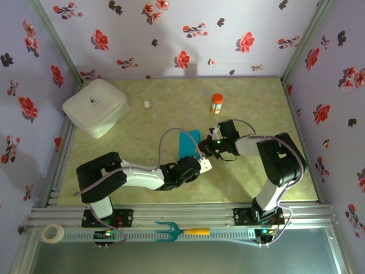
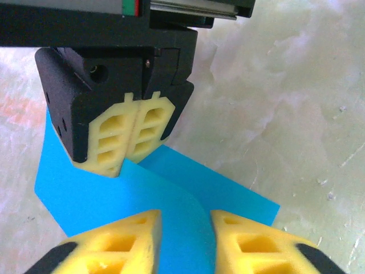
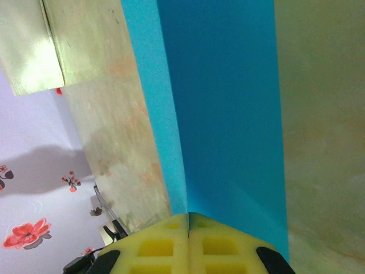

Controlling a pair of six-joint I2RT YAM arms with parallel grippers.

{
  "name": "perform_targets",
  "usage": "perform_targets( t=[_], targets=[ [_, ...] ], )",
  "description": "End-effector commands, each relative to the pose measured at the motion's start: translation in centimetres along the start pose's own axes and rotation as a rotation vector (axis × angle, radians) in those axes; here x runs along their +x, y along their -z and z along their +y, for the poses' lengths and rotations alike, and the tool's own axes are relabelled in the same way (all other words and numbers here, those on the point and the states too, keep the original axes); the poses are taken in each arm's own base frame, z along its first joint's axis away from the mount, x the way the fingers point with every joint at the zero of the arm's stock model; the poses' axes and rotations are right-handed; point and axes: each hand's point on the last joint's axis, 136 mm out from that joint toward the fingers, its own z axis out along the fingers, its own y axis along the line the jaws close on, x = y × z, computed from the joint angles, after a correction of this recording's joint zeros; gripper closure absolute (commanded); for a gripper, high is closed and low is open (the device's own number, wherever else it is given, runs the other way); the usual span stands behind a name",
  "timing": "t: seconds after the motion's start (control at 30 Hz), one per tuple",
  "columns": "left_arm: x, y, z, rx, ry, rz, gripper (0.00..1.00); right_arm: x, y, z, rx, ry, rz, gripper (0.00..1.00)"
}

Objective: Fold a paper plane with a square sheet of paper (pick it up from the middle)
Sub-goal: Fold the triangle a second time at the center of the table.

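Note:
The square sheet of paper, teal-blue, lies mid-table and is partly lifted into a fold. My right gripper is shut on the sheet's raised crease, which comes straight out of the seam between its yellow fingers. In the left wrist view that same right gripper pinches the paper from above. My left gripper sits just near of it, its yellow fingers apart with a rounded hump of the paper rising between them. In the top view the left gripper is beside the sheet's near right corner and the right gripper at its right edge.
A white rounded box stands at the back left. A small white vial and an orange bottle stand behind the paper. On the near rail lie a teal pronged tool with a yellow handle and a tape roll. Floral walls enclose the table.

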Motion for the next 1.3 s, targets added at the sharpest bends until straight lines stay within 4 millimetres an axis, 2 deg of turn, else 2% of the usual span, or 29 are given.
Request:
perform_targets(
  t=[0.0,0.07,0.23,0.33,0.37,0.47,0.57,0.63,0.7,0.8,0.97,1.1,1.27],
  targets=[
    [-1.1,0.5,0.8,-0.029,0.023,-0.022,0.79,-0.3,0.6,0.8,-0.016,0.006,-0.017,0.94],
    [-1.0,0.7,1.0,-0.039,0.038,-0.035,0.81,-0.3,0.6,0.7,-0.016,0.004,-0.018,0.93],
    [-1.2,1.1,1.2,-0.035,0.072,-0.040,0.94,-0.4,0.6,0.6,-0.016,0.003,-0.022,0.90],
    [-1.4,1.3,1.4,-0.014,0.134,-0.047,0.98,-0.4,1.0,0.6,-0.002,0.003,-0.036,0.80],
    [-1.6,1.4,1.3,0.011,0.161,-0.046,1.00,-0.4,1.3,0.3,0.017,-0.001,-0.046,0.73],
    [-2.2,1.6,0.6,0.120,0.271,-0.046,1.00,-0.6,2.8,-0.5,0.087,0.006,-0.097,0.63],
    [-3.1,1.8,0.0,0.258,0.423,-0.068,1.00,-0.6,5.3,-2.6,0.225,-0.006,-0.170,0.57],
    [-3.9,1.9,-0.6,0.368,0.502,-0.082,1.00,-0.5,6.9,-3.9,0.302,-0.022,-0.214,0.56],
    [-4.7,1.8,-0.5,0.442,0.583,-0.093,1.00,-0.5,8.2,-4.0,0.305,-0.028,-0.255,0.56],
    [-5.6,1.4,0.5,0.490,0.697,-0.118,1.00,0.1,8.8,-3.6,0.268,-0.036,-0.262,0.59],
    [-5.9,0.7,1.5,0.513,0.822,-0.129,1.00,2.1,7.7,-3.2,0.190,-0.055,-0.191,0.71],
    [-5.5,0.2,1.2,0.523,0.865,-0.114,1.00,3.5,6.6,-3.5,0.172,-0.052,-0.153,0.87],
    [-4.8,-0.3,0.8,0.520,0.872,-0.080,1.00,4.3,4.6,-2.7,0.126,-0.038,-0.108,0.97]
  ],
)
